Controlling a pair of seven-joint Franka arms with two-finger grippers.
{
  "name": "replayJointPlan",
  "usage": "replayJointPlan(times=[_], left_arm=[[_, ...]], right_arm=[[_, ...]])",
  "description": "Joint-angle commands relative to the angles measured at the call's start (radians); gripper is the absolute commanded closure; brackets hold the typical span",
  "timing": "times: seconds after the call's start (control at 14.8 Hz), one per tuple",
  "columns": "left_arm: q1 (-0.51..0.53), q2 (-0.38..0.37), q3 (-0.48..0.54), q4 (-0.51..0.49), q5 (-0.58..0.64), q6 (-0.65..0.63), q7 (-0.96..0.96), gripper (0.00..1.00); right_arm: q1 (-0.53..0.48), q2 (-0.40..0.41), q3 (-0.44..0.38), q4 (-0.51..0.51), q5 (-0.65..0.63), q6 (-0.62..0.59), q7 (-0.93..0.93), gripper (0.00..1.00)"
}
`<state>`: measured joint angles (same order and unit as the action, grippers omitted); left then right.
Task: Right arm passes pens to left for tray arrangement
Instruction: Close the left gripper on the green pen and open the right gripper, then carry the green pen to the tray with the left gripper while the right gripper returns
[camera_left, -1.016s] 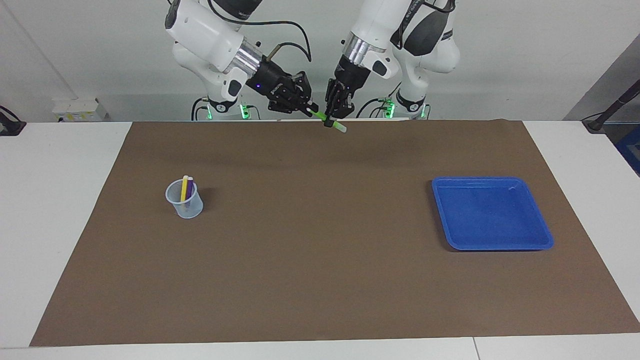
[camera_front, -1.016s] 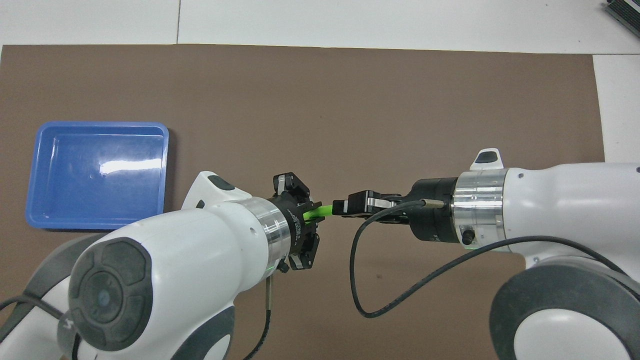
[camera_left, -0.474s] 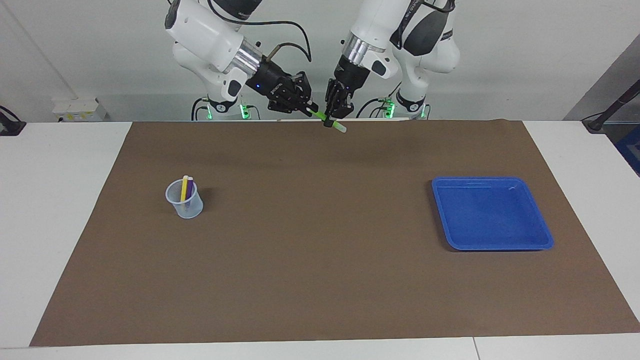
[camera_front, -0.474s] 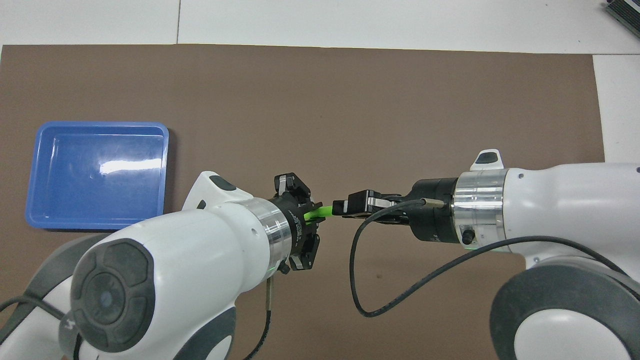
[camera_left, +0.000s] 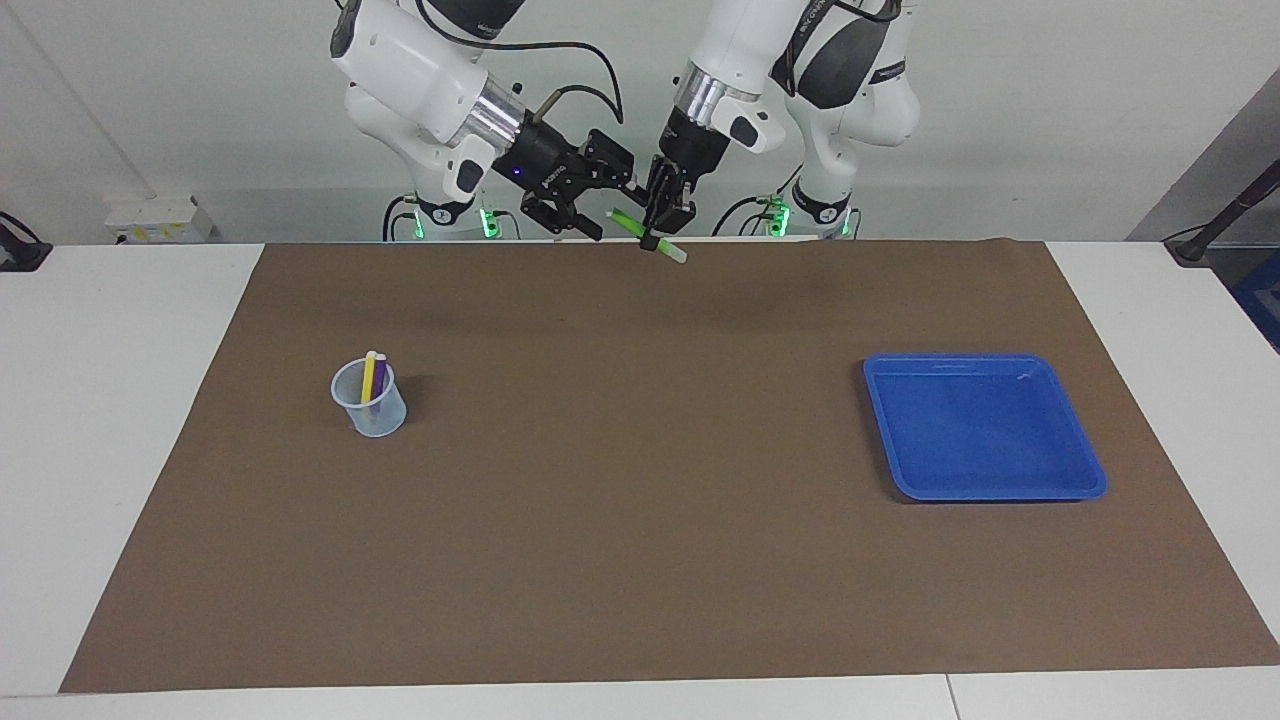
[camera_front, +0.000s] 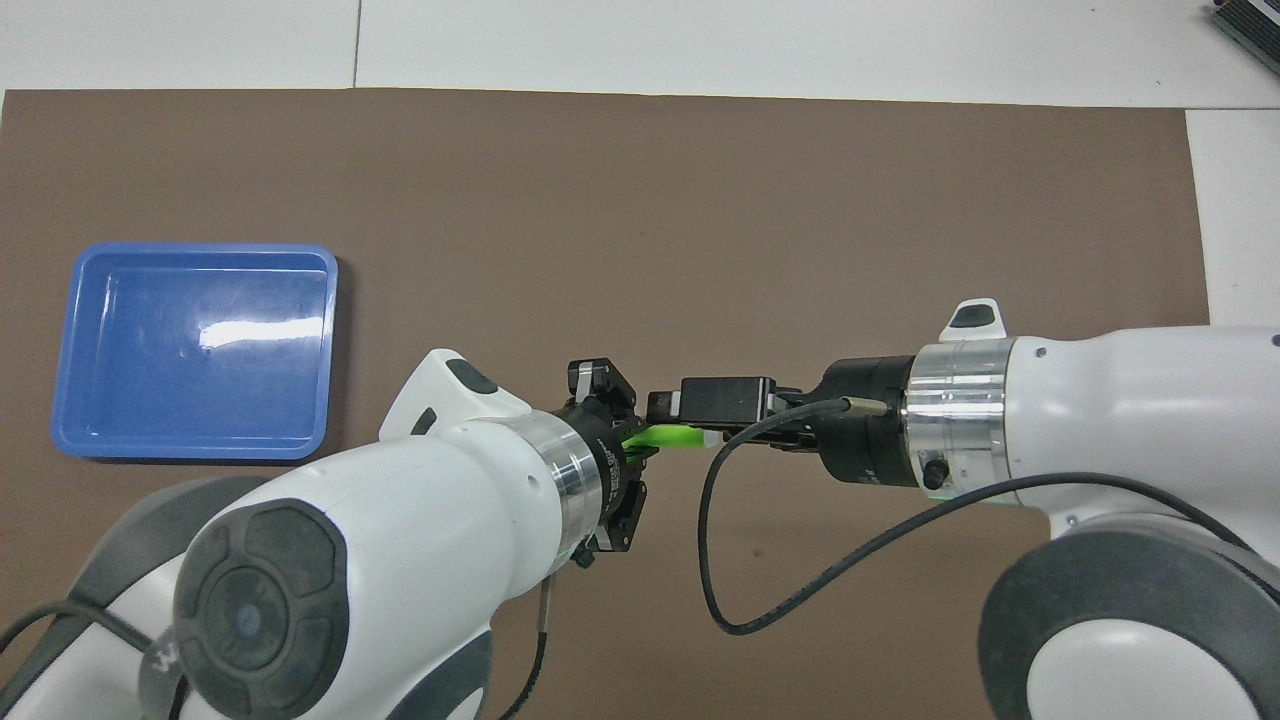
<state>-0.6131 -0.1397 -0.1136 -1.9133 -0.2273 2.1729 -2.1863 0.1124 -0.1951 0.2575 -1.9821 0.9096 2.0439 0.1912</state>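
I am holding the green pen (camera_left: 648, 234) in my left gripper (camera_left: 656, 228), my right gripper (camera_left: 592, 205) is letting go with jaws wide, and the blue tray (camera_left: 905, 480) is waiting with no pens while two pens (camera_left: 372, 378) are sitting in the cup (camera_left: 372, 412).

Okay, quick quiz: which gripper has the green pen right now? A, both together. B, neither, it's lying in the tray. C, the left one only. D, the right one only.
C: the left gripper is shut on the green pen above the middle of the table, while the right gripper stands open beside it, its fingers clear of the pen.
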Motion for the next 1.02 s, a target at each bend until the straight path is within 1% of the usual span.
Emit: replayJointPlan(times=[0.0, 0.14, 0.34, 0.54, 0.75, 0.95], left_arm=[[0.022, -0.023, 0.017, -0.042, 0.010, -0.024, 0.146, 1.00], [0.087, -0.041, 0.015, -0.073, 0.010, -0.065, 0.309, 1.00], [0.197, -0.050, 0.017, -0.081, 0.008, -0.160, 0.596, 1.00], [0.336, -0.063, 0.018, -0.089, 0.008, -0.251, 0.904, 1.00], [0.475, -0.064, 0.020, -0.098, 0.008, -0.284, 1.194, 1.00], [0.625, -0.054, 0.022, -0.108, 0.010, -0.297, 1.547, 1.00]], right_arm=[[0.001, -0.003, 0.002, -0.001, 0.014, 0.007, 0.007, 0.00], [0.000, -0.003, 0.000, -0.003, -0.023, 0.004, 0.004, 0.00], [-0.013, 0.000, 0.000, -0.003, -0.211, -0.008, 0.004, 0.00], [-0.034, 0.002, -0.003, -0.004, -0.377, -0.028, 0.004, 0.00], [-0.054, 0.002, -0.003, -0.006, -0.546, -0.051, 0.002, 0.00], [-0.091, -0.007, -0.003, -0.020, -0.649, -0.079, -0.028, 0.00]])
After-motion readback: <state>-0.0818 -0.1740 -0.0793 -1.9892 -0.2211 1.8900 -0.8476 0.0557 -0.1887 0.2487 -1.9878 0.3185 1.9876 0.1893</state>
